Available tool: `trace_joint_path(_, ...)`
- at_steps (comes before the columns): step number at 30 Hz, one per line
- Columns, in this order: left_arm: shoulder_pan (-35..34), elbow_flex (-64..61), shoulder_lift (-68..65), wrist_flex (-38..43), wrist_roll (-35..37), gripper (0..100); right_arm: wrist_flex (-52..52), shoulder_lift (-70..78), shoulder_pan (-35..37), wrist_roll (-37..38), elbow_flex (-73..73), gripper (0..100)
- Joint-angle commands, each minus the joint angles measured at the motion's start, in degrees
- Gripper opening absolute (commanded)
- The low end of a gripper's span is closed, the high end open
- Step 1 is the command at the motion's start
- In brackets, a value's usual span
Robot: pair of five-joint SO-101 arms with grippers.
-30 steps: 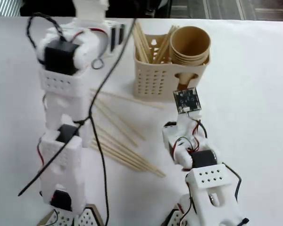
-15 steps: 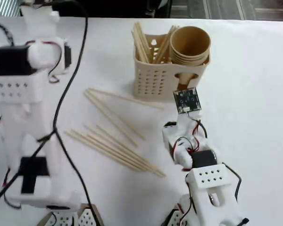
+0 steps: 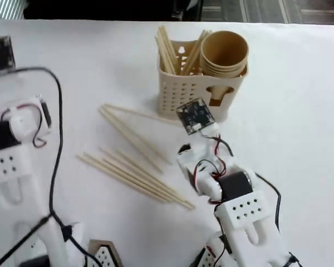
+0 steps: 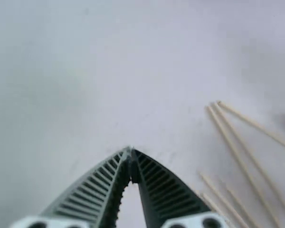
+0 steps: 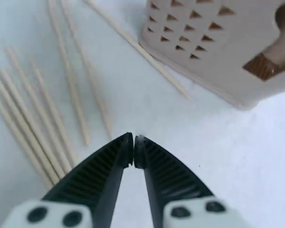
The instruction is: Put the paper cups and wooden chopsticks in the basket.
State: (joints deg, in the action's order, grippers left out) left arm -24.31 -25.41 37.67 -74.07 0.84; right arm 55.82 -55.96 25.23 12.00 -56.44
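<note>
both tools clenched on nothing, sticks left on the table

high view: the basket [image 3: 189,92] stands at the far side of the table [image 3: 300,111]. the paper cups [image 3: 224,53] are nested in its right-hand end, so that half of the task looks done. a bunch of standing chopsticks [image 3: 168,49] leans in the other end, propped by the wall. the loose chopsticks [image 3: 134,173] lie flat in a fan between the two arms, with a few more near the basket's foot. the right arm [image 3: 234,192] sits just beside them, angled toward the basket's front. the left arm [image 3: 11,161] is off at the table's edge, well apart from the sticks.

left wrist view: the left gripper [image 4: 131,153] is clenched, tips meeting with nothing between them, over bare table. a few sticks lie off to one side, and it is lined up on none of them.

right wrist view: the right gripper [image 5: 133,141] is pinched together and empty, low over the table near the ends of the loose sticks, with the basket's wall beyond. a cup's base shows through the handle hole. this arm looks better placed for the next stick, but it must release first. thin sticks lying flat give little to bite on and may roll.
</note>
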Motion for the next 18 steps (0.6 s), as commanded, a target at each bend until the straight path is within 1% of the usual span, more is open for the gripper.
trace_joint_path(1,-1.5,-16.4,10.6,9.6,-0.4,2,3.0,2.0,4.6,2.5,8.4,2.1)
trace_joint_path(5,-1.3,-29.8,18.2,16.9,0.7,2,6.2,12.0,9.1,2.5,17.4,2.1)
trace_joint_path(7,-1.5,-33.6,21.0,19.3,1.8,2,6.7,18.3,10.9,2.8,21.7,2.1)
trace_joint_path(10,-1.5,-36.1,24.1,20.0,2.0,2,6.5,27.7,13.2,3.0,27.4,2.8)
trace_joint_path(15,-1.5,-38.4,26.9,20.0,2.0,2,6.5,43.0,15.3,3.0,36.8,14.9)
trace_joint_path(18,-1.5,-38.7,27.4,20.0,2.0,2,6.4,51.6,16.2,4.5,42.4,18.7)
